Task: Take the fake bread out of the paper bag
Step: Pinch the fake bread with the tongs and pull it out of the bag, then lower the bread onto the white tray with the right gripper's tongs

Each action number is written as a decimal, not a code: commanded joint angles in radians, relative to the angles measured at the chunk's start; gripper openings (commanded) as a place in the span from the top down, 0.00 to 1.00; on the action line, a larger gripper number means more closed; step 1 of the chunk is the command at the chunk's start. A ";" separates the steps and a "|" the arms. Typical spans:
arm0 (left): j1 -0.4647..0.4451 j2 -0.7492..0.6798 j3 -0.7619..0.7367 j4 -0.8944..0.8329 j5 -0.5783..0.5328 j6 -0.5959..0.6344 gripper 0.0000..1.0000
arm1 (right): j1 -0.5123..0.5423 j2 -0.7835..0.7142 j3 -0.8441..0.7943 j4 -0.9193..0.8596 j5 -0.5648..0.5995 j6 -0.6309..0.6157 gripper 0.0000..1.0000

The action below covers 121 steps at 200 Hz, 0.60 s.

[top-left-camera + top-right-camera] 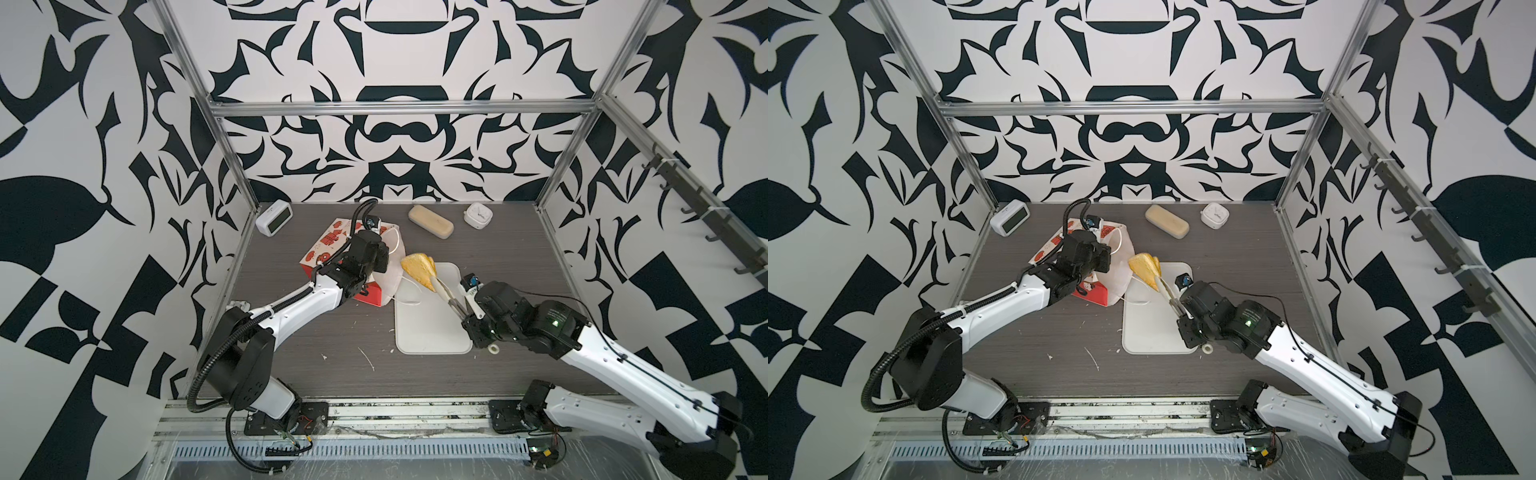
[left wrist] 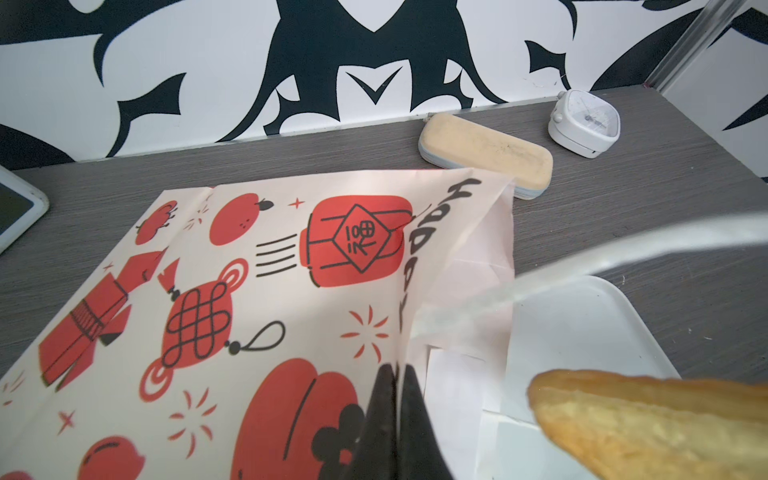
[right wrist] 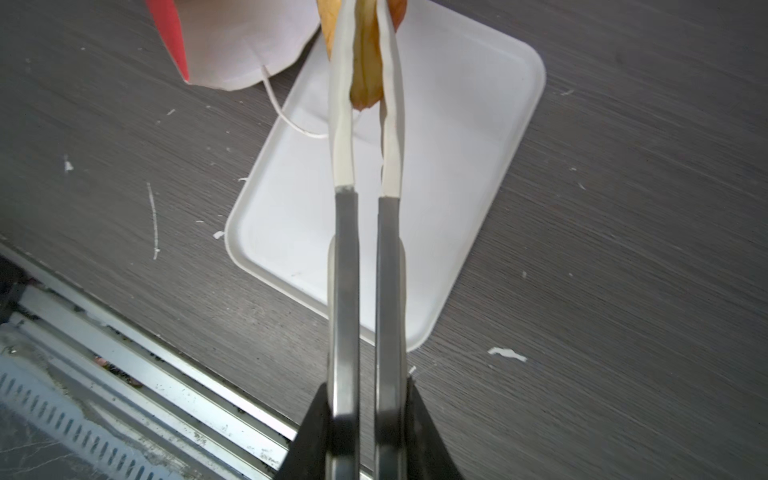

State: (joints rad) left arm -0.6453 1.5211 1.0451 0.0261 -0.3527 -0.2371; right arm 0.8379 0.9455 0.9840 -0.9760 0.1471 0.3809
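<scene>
The paper bag (image 1: 328, 245) (image 2: 249, 291) lies on its side with red prints on top. Its white mouth faces the white tray (image 1: 428, 332) (image 3: 457, 208). My left gripper (image 2: 397, 368) is shut on the upper edge of that mouth. My right gripper (image 1: 462, 311) (image 3: 368, 386) is shut on a pair of metal tongs (image 1: 444, 295) (image 3: 347, 249) with white tips. The tips pinch one golden piece of fake bread (image 1: 417, 268) (image 1: 1144, 268) (image 3: 365, 79), held in the air just outside the bag's mouth, over the tray's far end. The inside of the bag is partly in view.
A pale beige oblong block (image 1: 431, 221) and a small white clock (image 1: 478, 215) sit at the back of the table. A white digital clock (image 1: 274, 217) stands at the back left. A white cord handle (image 1: 409, 301) trails onto the tray. White scraps (image 1: 365, 357) dot the near tabletop.
</scene>
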 commanded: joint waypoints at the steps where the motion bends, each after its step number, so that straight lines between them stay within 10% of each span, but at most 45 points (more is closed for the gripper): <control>1: 0.010 -0.025 -0.004 0.024 -0.020 -0.023 1.00 | -0.003 0.009 0.079 -0.075 0.192 0.040 0.96; 121: 0.018 -0.114 -0.107 0.071 -0.004 -0.029 1.00 | -0.003 0.353 0.147 -0.196 0.437 0.108 0.97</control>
State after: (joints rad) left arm -0.6361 1.4273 0.9558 0.0490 -0.3584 -0.2409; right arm 0.8371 1.2964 1.0763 -1.1290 0.4656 0.4339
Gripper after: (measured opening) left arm 0.049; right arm 0.264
